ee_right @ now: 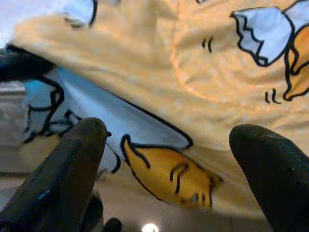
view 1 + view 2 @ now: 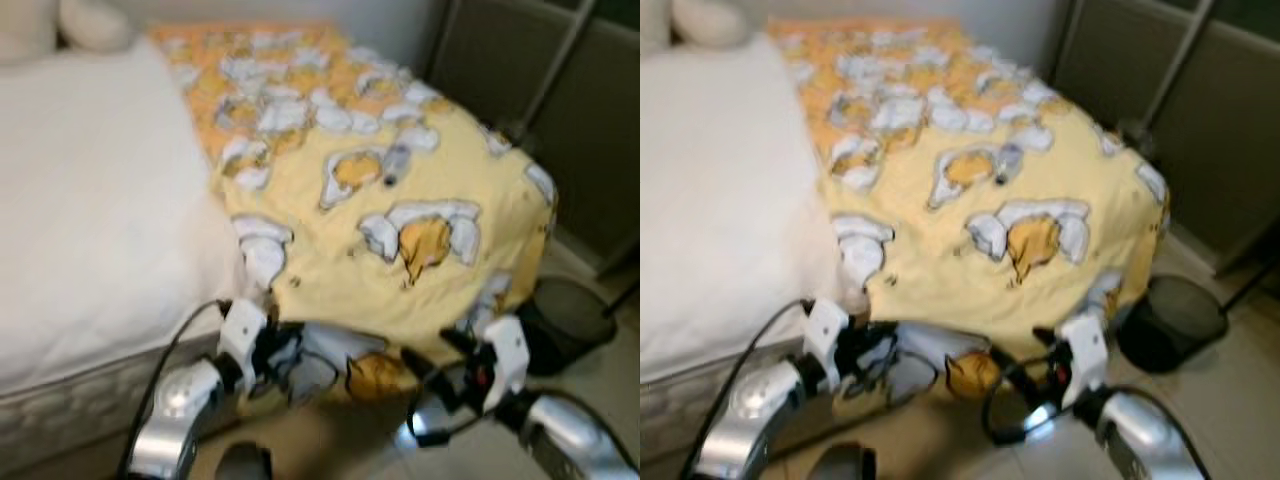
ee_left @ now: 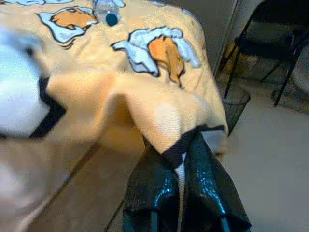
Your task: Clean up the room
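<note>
Clearly you had the left gripper (image 3: 186, 145) pinched on the near hem of the yellow blanket (image 2: 400, 200), which lay over the bed's right half and hung off its near end. Your right gripper (image 1: 169, 145) stood spread just short of the hem, holding nothing. What looked, through the blur, like a bottle (image 2: 396, 164) lay further up; a good pull needed both corners held level.

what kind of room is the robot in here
Most likely a bedroom. A bed with white bedding has a yellow cartoon-print blanket on it. A black mesh wastebasket sits on the floor at the bed's foot, and the left gripper pinches the blanket's edge.
</note>
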You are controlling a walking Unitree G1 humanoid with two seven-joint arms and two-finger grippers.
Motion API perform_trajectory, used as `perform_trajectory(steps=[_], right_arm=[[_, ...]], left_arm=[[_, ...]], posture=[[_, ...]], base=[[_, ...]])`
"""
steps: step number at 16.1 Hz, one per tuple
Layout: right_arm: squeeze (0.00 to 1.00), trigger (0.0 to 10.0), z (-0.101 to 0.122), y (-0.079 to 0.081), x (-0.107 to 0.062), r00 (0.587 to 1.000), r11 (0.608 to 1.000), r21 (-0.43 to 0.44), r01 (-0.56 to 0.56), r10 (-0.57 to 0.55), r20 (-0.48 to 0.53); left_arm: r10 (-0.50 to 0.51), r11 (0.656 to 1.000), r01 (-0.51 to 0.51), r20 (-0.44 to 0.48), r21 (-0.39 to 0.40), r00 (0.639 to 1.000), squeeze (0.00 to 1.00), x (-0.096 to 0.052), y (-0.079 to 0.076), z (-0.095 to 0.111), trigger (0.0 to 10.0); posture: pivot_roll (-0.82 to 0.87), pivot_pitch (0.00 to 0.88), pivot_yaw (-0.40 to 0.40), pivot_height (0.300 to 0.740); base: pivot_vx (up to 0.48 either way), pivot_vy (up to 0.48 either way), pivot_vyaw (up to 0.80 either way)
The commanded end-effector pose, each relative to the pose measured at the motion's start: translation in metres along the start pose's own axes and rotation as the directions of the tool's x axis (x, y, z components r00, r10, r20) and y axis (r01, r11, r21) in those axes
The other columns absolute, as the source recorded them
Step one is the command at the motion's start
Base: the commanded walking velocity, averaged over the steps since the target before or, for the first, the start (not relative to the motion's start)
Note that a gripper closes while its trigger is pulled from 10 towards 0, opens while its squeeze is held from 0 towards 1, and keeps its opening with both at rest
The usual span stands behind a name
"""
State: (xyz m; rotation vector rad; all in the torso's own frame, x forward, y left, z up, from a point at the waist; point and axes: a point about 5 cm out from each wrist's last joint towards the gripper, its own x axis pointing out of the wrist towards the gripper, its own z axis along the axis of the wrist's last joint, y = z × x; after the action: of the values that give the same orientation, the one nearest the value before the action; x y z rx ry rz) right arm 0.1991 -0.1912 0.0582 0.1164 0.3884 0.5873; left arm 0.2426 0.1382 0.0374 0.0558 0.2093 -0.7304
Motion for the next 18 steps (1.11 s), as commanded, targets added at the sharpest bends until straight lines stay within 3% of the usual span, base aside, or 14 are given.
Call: perform_trajectory(steps=[1, 4, 8, 13, 14, 15, 18], right_arm=[[0.00, 10.0, 0.008, -0.005, -0.003, 1.000, 0.999, -0.030, 0.018, -0.018, 0.018], [0.00, 10.0, 0.008, -0.004, -0.003, 1.000, 0.999, -0.032, 0.015, -0.014, 0.020], [0.00, 10.0, 0.008, -0.003, -0.010, 1.000, 0.999, -0.045, 0.013, -0.012, 0.018], [0.00, 10.0, 0.004, 0.000, -0.011, 1.000, 0.999, -0.046, 0.010, -0.010, 0.000], [0.00, 10.0, 0.004, 0.000, -0.011, 1.000, 0.999, -0.048, 0.008, -0.008, -0.002], [0.00, 10.0, 0.004, 0.000, -0.010, 1.000, 0.999, -0.048, 0.006, -0.006, -0.002], [0.00, 10.0, 0.005, 0.002, -0.008, 1.000, 0.999, -0.045, 0.002, -0.002, 0.000]], left_arm=[[-0.024, 0.997, 0.021, 0.037, 0.075, 0.999, 0.00, 0.012, -0.004, 0.015, 9.8], [-0.076, 0.988, 0.072, 0.026, 0.136, 0.997, 0.00, 0.017, -0.011, 0.016, 10.0], [-0.197, 0.976, 0.204, -0.082, 0.080, 0.977, 0.00, 0.011, -0.027, -0.006, 10.0], [-0.127, 0.990, 0.134, -0.138, 0.045, 0.982, 0.00, 0.007, -0.021, -0.021, 10.0], [-0.120, 0.992, 0.122, -0.119, 0.011, 0.986, 0.36, 0.009, -0.021, -0.019, 10.0], [-0.110, 0.994, 0.111, -0.101, -0.004, 0.989, 1.00, 0.009, -0.020, -0.017, 10.0], [-0.112, 0.994, 0.111, -0.096, -0.018, 0.989, 1.00, 0.010, -0.021, -0.018, 10.0]], posture=[[-0.08, 0.021, -0.048, 0.723], [-0.09, 0.018, -0.044, 0.723], [-0.10, 0.007, -0.032, 0.723], [-0.10, 0.007, -0.040, 0.723], [-0.10, 0.007, -0.040, 0.723], [-0.10, 0.009, -0.043, 0.723], [-0.11, 0.012, -0.043, 0.723]], base=[[0.000, 0.000, 0.00], [0.000, 0.000, 0.00], [0.000, 0.000, 0.00], [0.000, 0.000, 0.00], [0.000, 0.000, 0.00], [0.000, 0.000, 0.00], [0.000, 0.000, 0.00]])
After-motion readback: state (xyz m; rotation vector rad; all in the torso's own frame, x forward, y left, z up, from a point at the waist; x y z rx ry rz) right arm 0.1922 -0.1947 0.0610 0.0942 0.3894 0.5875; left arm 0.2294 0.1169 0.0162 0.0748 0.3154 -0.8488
